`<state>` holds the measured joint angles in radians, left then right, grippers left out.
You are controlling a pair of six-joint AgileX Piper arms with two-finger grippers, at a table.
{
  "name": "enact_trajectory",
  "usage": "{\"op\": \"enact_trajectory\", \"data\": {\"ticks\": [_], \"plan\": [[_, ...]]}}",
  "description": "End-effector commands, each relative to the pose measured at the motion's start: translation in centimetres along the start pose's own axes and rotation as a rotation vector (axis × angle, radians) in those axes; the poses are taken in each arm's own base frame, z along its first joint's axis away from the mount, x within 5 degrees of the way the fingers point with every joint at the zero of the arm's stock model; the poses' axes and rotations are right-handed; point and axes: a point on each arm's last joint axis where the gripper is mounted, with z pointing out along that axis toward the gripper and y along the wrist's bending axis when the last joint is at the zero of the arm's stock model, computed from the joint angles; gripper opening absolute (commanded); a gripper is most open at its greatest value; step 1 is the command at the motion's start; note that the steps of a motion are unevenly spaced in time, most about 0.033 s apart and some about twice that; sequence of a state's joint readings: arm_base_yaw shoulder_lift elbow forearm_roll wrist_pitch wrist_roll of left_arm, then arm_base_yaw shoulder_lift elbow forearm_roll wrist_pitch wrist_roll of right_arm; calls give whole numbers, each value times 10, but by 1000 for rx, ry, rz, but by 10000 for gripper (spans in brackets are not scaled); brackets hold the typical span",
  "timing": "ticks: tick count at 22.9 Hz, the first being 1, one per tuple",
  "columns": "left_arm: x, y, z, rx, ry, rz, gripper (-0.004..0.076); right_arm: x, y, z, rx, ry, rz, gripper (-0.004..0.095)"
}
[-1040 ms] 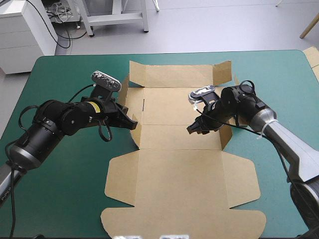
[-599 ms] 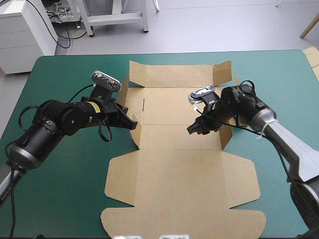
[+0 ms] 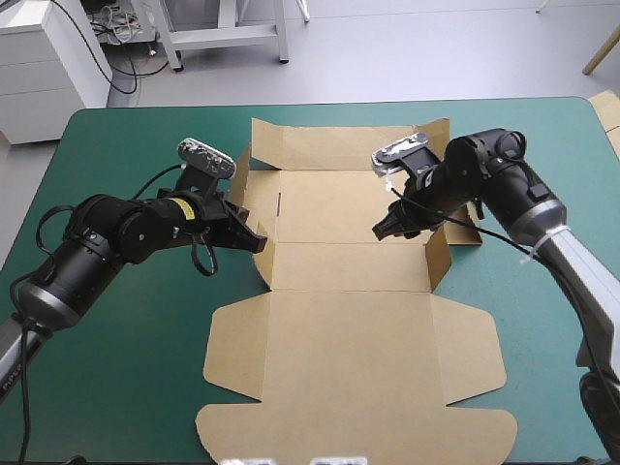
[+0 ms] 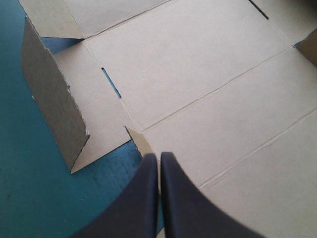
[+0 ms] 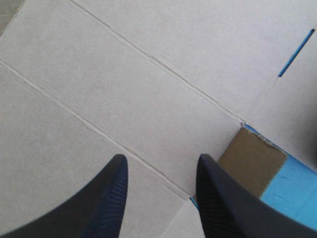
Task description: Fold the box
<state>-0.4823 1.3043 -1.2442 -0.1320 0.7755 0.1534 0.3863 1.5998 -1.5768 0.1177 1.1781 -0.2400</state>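
Teal-green table cover (image 3: 116,368) carried the brown box (image 3: 349,329), lying mostly flat across the middle, its large rounded panel toward the near edge. At the far half, side flaps stood partly up on both sides. Your left gripper (image 3: 256,241) sat at the box's left edge, black fingers pressed together on nothing, above a small raised flap (image 4: 138,141). Your right gripper (image 3: 380,232) hung over the middle panels, just inside the raised right flap (image 3: 439,260), its fingers spread above the board.

A teal-green table (image 3: 145,368) stands on grey floor (image 3: 407,48), a white cabinet (image 3: 39,68) beyond its left corner.
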Motion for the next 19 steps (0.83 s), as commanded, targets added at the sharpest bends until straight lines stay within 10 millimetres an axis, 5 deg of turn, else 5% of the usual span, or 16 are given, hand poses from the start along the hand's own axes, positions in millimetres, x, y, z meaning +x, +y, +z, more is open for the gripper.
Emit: {"op": "enact_trajectory", "data": {"ticks": [1,9,19], "plan": [[-14,0,-17,-4,-106,-3,-8,-2,1,-52,72,-149,-24,412],[-12,-1,-17,-2,-89,-3,-8,19,-3,-107,242,-258,46,412],[-9,-1,-16,5,-48,-3,-8,31,-17,-118,284,-275,160,412]]}}
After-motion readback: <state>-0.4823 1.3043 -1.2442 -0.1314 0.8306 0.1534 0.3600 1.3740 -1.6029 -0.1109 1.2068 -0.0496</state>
